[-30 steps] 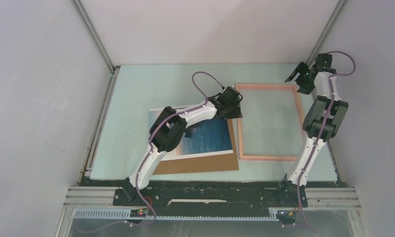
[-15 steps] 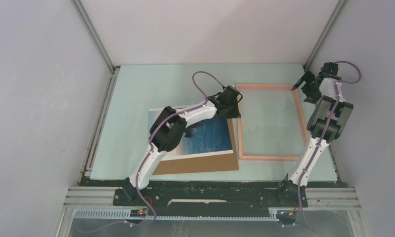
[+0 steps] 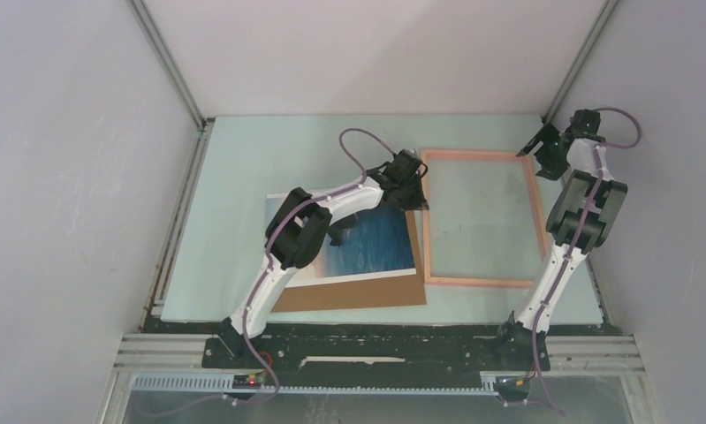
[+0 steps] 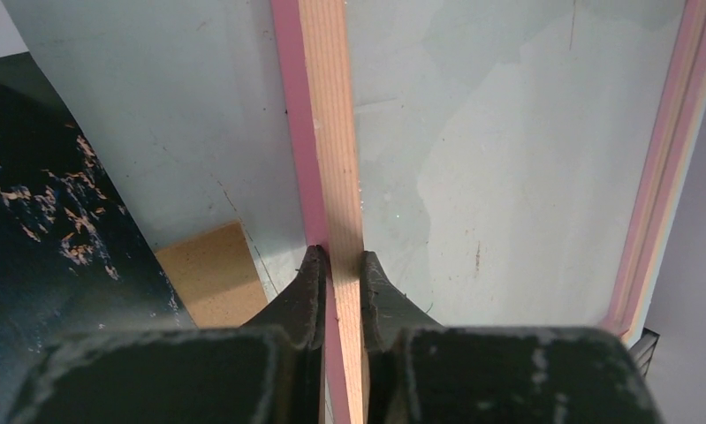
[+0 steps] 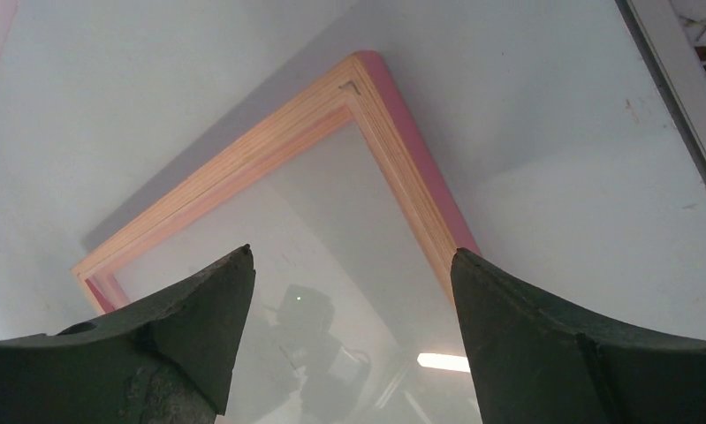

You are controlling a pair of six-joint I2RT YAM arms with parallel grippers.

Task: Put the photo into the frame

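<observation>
One photo point(image 3: 377, 240) lies face up on one brown cardboard sheet point(image 3: 358, 294), outside and just left of the single frame point(image 3: 482, 282). Its near right corner lies close beside the frame's left rail, and its upper part is hidden under the left arm. The frame rests on the pale green counter point(image 3: 243, 159), which shows through its clear middle. There are two pincers. The left pincer point(image 4: 340, 265) is closed down on the frame's left rail, one finger point(image 4: 303, 291) against each side of it. The right pincer point(image 5: 353, 265) hangs above the frame's far right corner with its jaws spread wide, and it holds nothing.
</observation>
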